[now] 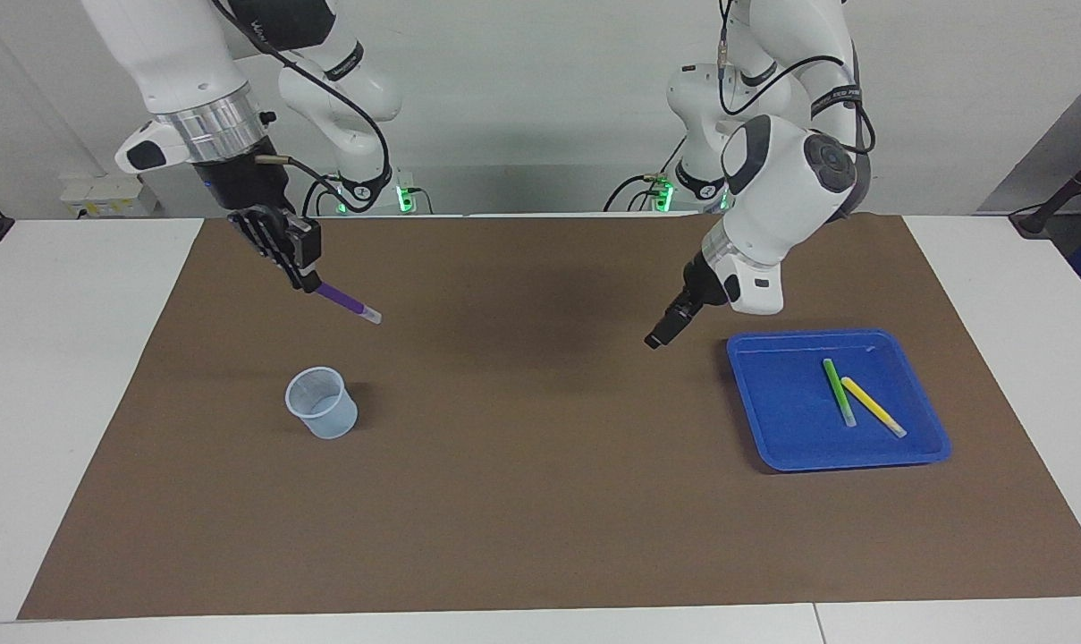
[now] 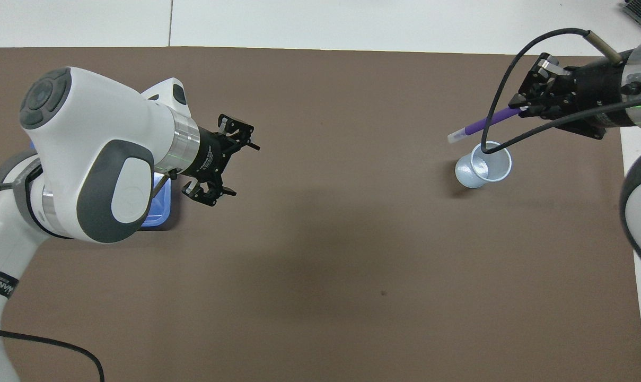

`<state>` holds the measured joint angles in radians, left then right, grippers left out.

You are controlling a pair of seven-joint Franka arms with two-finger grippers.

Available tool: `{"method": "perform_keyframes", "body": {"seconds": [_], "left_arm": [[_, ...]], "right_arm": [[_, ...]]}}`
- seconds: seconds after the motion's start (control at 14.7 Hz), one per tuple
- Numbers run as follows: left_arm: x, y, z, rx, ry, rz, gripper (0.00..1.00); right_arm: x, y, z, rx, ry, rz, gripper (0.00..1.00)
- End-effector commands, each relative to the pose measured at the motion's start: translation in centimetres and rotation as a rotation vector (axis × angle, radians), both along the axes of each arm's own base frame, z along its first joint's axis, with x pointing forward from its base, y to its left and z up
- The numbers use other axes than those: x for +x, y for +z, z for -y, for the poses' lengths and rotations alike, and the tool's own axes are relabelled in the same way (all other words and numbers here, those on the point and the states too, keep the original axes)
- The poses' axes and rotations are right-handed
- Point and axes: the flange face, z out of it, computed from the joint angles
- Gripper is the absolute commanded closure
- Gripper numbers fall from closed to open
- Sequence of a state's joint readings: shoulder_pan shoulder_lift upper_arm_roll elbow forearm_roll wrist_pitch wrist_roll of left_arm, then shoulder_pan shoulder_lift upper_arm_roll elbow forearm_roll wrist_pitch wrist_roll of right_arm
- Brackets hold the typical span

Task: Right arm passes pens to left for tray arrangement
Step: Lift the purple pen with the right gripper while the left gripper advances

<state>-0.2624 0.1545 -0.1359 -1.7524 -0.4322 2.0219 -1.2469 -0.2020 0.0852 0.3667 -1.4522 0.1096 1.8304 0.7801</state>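
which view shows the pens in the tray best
The facing view: the green pen and yellow pen lie in plain sight in the tray, meeting at their robot-side ends. Overhead, the left arm covers both, and only a corner of the tray shows.
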Motion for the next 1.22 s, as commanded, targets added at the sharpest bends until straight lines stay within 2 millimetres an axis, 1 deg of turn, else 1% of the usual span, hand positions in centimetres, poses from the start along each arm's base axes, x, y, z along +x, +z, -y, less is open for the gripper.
{"method": "perform_keyframes", "body": {"seconds": [0.0, 0.07, 0.2, 0.41, 0.61, 0.68, 0.88, 0.95, 1.02, 1.09, 1.16], "left_arm": [[-0.4, 1.6, 2.4, -0.089, 0.159, -0.025, 0.0], [-0.7, 2.3, 3.9, -0.121, 0.213, -0.019, 0.0], [-1.0, 3.1, 6.4, -0.171, 0.318, -0.003, 0.0], [-2.3, 4.9, 10.5, -0.271, 0.464, 0.027, 0.0], [-3.2, 6.3, 12.4, -0.341, 0.557, 0.032, 0.0], [-3.1, 7.2, 12.7, -0.368, 0.576, 0.04, 0.0], [-3.1, 8.6, 13.4, -0.401, 0.618, 0.017, 0.0], [-3.5, 8.8, 14.1, -0.407, 0.619, 0.007, 0.0], [-3.6, 8.8, 14.3, -0.416, 0.632, 0.005, 0.0], [-4.0, 8.7, 15.3, -0.437, 0.641, 0.008, 0.0], [-4.8, 9.0, 16.6, -0.47, 0.647, 0.028, 0.0]], "right_arm": [[-0.4, 0.7, -1.7, 0.046, -0.047, 0.006, 1.0], [-0.6, 0.8, -2.4, 0.059, -0.074, 0.0, 1.0], [-0.7, 1.2, -4.5, 0.094, -0.12, 0.018, 1.0], [-1.1, 1.5, -6.4, 0.151, -0.209, 0.007, 1.0], [-0.8, 2.0, -7.2, 0.211, -0.31, 0.03, 1.0], [-0.8, 2.1, -7.2, 0.223, -0.333, 0.034, 1.0], [-0.5, 2.4, -7.8, 0.281, -0.421, 0.052, 1.0], [-0.6, 2.5, -8.0, 0.294, -0.435, 0.053, 1.0], [-0.5, 2.6, -8.1, 0.303, -0.45, 0.053, 1.0], [-0.5, 2.7, -8.2, 0.315, -0.467, 0.056, 1.0], [-0.5, 2.8, -8.5, 0.335, -0.488, 0.056, 1.0]]}}
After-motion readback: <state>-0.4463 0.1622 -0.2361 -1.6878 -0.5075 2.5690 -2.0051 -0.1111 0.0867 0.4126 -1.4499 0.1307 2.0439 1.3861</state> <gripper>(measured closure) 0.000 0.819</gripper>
